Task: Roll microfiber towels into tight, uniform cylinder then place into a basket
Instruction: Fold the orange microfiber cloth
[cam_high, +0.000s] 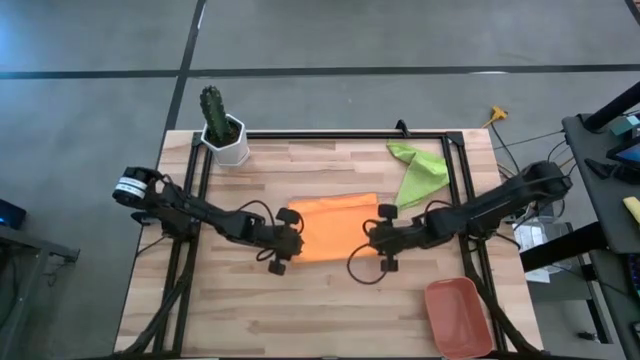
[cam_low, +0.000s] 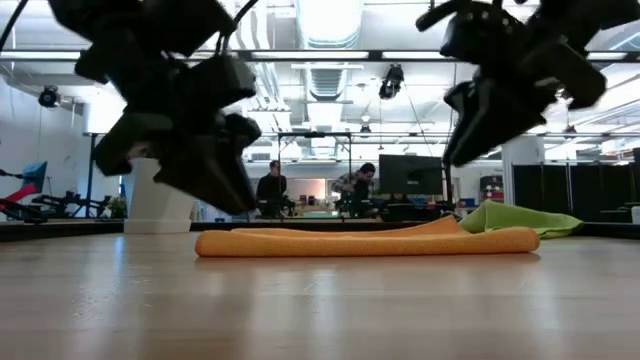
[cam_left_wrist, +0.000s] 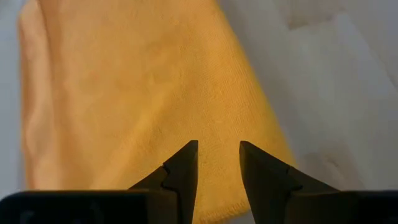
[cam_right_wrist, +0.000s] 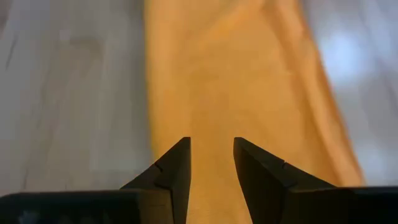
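The orange towel (cam_high: 335, 228) lies folded flat on the middle of the wooden table; it also shows in the low view (cam_low: 360, 241). My left gripper (cam_high: 298, 240) hovers over its left end, fingers a little apart over the cloth (cam_left_wrist: 217, 144). My right gripper (cam_high: 373, 240) hovers over its right end, fingers a little apart (cam_right_wrist: 211, 140). In the low view both grippers (cam_low: 205, 165) (cam_low: 480, 120) hang above the towel, apart from it. The lime green towel (cam_high: 418, 170) lies crumpled at the far right. The terracotta basket (cam_high: 458, 315) stands at the near right corner.
A white pot with a cactus (cam_high: 225, 135) stands at the far left corner. A black frame rail (cam_high: 340, 134) runs along the table's far side and down both sides. Bare wood lies in front of the orange towel. People sit in the room behind (cam_low: 270, 190).
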